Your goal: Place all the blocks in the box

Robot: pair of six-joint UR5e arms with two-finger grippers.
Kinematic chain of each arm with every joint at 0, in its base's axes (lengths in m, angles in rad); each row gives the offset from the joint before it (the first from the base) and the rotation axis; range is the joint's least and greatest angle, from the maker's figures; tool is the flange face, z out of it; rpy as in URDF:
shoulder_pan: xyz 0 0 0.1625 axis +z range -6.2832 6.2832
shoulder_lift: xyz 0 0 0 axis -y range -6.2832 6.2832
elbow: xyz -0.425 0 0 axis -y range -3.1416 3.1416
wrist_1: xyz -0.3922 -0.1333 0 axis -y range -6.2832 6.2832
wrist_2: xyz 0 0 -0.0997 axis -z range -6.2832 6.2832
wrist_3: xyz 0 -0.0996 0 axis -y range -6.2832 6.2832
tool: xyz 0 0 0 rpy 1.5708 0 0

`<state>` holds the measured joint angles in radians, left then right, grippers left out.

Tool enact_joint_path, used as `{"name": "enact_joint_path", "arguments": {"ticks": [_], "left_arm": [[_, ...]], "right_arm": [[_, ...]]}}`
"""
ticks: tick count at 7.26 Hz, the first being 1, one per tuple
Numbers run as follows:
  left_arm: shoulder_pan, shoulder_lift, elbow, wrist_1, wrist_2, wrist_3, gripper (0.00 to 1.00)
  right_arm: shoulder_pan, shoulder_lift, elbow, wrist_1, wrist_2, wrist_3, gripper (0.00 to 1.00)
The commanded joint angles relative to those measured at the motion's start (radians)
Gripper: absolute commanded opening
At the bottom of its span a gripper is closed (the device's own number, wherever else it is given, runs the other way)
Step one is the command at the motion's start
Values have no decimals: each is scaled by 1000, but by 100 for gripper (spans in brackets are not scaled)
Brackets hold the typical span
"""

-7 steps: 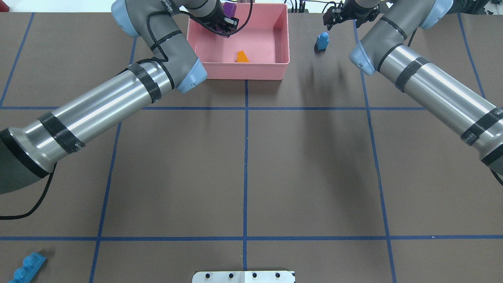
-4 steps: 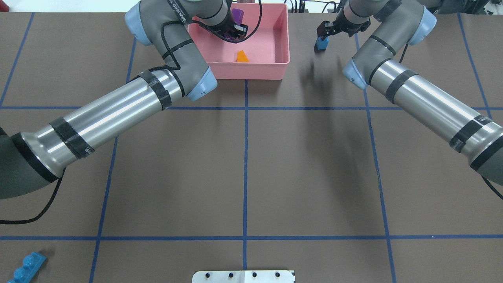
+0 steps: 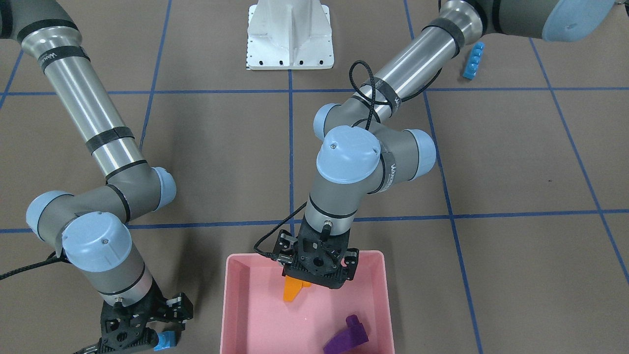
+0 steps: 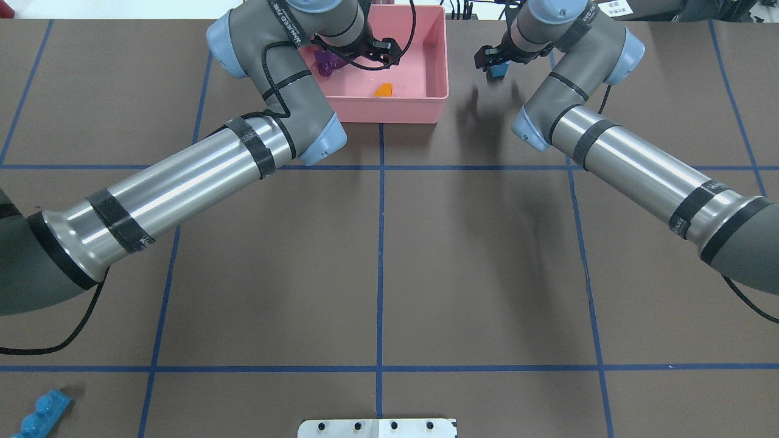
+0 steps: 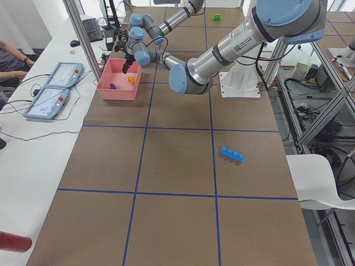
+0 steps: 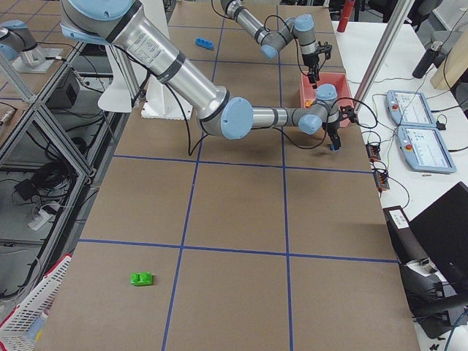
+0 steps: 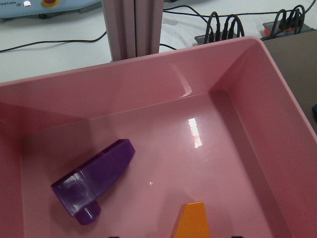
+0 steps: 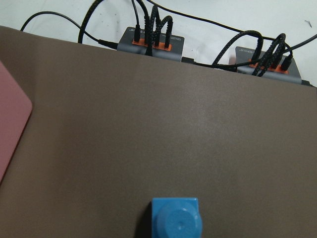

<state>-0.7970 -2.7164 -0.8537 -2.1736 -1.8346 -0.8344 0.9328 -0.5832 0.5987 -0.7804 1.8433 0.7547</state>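
Note:
The pink box (image 4: 383, 113) stands at the table's far edge. On its floor lie a purple block (image 4: 325, 61) (image 7: 94, 179) and an orange block (image 4: 384, 90) (image 3: 293, 289). My left gripper (image 4: 372, 53) (image 3: 317, 276) hangs open above the orange block and holds nothing. Right of the box stands a small blue cube (image 8: 176, 221) (image 3: 167, 339). My right gripper (image 4: 494, 59) is low over that cube and looks open; its fingers do not show in the right wrist view. A long blue bar (image 4: 40, 413) (image 5: 232, 153) lies near the robot's left. A green block (image 6: 141, 278) lies far off on the robot's right.
The white base plate (image 4: 377, 427) sits at the near edge. Cables and sockets (image 8: 151, 39) run just past the table's far edge, with control panels (image 5: 55, 83) beyond. A person's arm (image 5: 11, 55) rests on the side desk.
The left gripper let go of the purple block, which now lies in the box, and moved right over the orange block. The right gripper came down and left over the blue cube.

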Motion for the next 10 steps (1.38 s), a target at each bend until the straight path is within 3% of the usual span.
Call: {"name": "enact_joint_path", "arguments": {"ticks": [1, 2, 3, 4, 5, 6, 8, 9, 10], "left_arm": [[1, 0, -7, 0, 1, -3, 100], [-1, 0, -13, -2, 1, -5, 100], [-2, 1, -40, 3, 1, -5, 100], [-5, 4, -59, 8, -3, -5, 100], [-7, 7, -68, 8, -5, -5, 100], [-14, 7, -82, 32, -17, -5, 100], [-100, 61, -218, 172, -226, -12, 100], [-140, 166, -345, 201, -291, -5, 100], [-162, 305, -489, 202, -308, 4, 100]], "right_arm": [[-5, 48, -84, 21, -38, -2, 93], [-5, 58, -109, 36, -41, -2, 80], [-5, 63, -120, 36, -42, -2, 54], [-5, 63, -123, 36, -42, 0, 19], [-5, 65, -123, 36, -41, 0, 0], [-3, 71, -123, 36, -35, 2, 0], [44, 83, -97, 33, 46, 2, 0], [93, 83, -11, 12, 123, 14, 0], [128, 83, 121, -119, 210, 27, 0]]}}
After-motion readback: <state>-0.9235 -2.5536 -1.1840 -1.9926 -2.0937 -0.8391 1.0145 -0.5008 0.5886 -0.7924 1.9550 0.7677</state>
